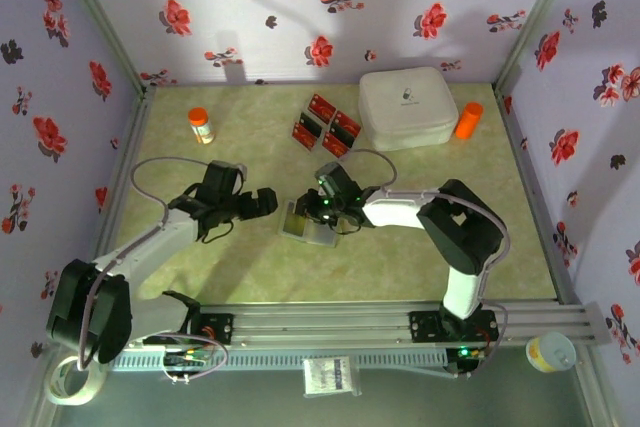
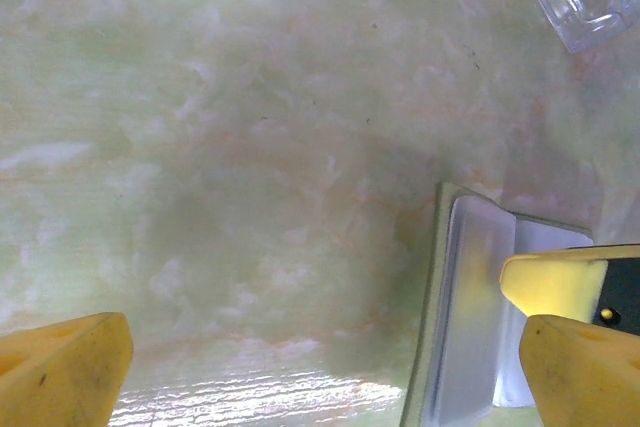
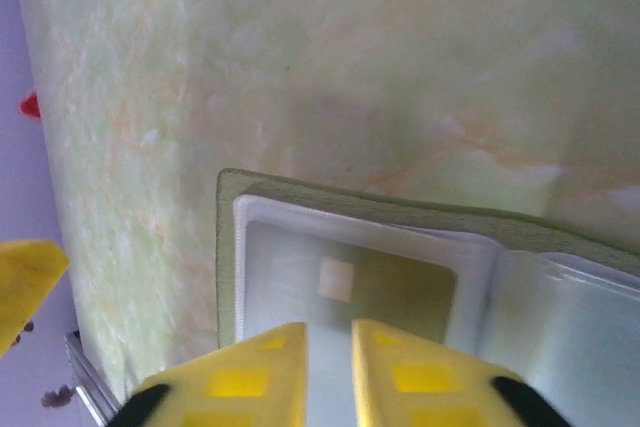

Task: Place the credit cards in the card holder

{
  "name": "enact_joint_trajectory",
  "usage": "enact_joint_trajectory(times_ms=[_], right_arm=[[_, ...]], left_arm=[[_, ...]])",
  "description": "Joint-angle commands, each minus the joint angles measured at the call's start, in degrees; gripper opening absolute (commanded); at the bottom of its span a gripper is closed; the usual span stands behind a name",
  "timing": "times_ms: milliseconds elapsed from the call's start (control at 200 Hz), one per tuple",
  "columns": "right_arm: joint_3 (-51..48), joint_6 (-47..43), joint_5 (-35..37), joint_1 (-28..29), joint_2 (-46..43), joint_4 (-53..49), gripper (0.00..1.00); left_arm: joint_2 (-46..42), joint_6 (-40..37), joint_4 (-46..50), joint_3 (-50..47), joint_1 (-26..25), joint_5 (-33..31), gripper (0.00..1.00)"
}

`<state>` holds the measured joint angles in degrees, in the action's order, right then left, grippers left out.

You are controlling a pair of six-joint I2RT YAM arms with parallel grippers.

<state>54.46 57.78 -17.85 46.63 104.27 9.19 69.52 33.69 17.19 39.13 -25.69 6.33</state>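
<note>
The card holder (image 1: 303, 224) lies open on the table, olive outside with pale clear pockets (image 3: 300, 267). An olive rectangle with a pale square shows through one pocket. My right gripper (image 3: 330, 332) hangs just over that pocket, its jaws drawn together with a slim gap and nothing visible between them. My left gripper (image 1: 262, 204) stands wide open over bare table just left of the holder (image 2: 470, 327). Its fingers (image 2: 60, 372) sit at the bottom corners of the left wrist view. Several red credit cards (image 1: 326, 124) lie in a cluster farther back.
A big white rounded box (image 1: 407, 107) sits at the back right with an orange object (image 1: 468, 120) beside it. A small bottle with an orange cap (image 1: 201, 125) stands at the back left. Flowered walls close in the table on three sides.
</note>
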Motion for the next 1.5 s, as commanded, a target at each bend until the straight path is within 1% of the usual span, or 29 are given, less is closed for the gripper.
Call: enact_joint_trajectory(times_ms=[0,130,260,420,620,775,1025,1160,1285,1390,1495], right_arm=[[-0.82,-0.47,0.3,-0.57,-0.36,0.07,0.12],[0.66,-1.4,-0.54,-0.58,2.22,-0.76,0.04],[1.49,-1.44,-1.48,-0.61,4.09,-0.56,0.02],[2.23,-2.32,-1.97,-0.62,4.18,-1.63,0.02],[3.57,-4.15,-2.32,-0.59,3.08,-4.52,0.06],[3.55,-4.51,-2.19,-0.58,1.83,-5.18,0.1],[3.88,-5.0,-1.61,-1.19,0.77,-6.2,0.1],[4.44,-5.51,-1.39,-2.38,-1.06,-7.51,0.13],[6.67,-7.89,-0.73,-4.52,-3.36,-11.58,0.22],[11.58,-11.93,0.67,-7.02,-4.49,-18.56,0.29],[18.32,-17.07,3.65,-9.19,-4.04,-27.04,0.33]], left_arm=[[0.86,-0.1,-0.41,-0.33,0.22,1.41,1.0],[1.41,-0.27,-0.41,0.21,-0.1,1.85,1.0],[3.37,-0.93,-0.27,1.16,-0.74,1.85,1.0],[5.33,-1.04,-0.91,1.3,-1.73,1.89,1.0],[7.45,-0.95,-1.94,1.53,-3.59,1.57,1.0],[9.03,-1.06,-2.34,1.83,-5.82,0.37,1.0],[12.12,-1.01,-4.11,1.4,-7.96,-1.68,1.0],[14.51,-1.17,-4.84,1.22,-8.3,-2.5,1.0],[15.79,-1.39,-5.23,1.03,-8.35,-3.36,1.0],[16.34,-0.96,-5.15,0.91,-8.32,-4.32,1.0],[16.35,-0.34,-5.49,0.42,-8.32,-4.6,1.0]])
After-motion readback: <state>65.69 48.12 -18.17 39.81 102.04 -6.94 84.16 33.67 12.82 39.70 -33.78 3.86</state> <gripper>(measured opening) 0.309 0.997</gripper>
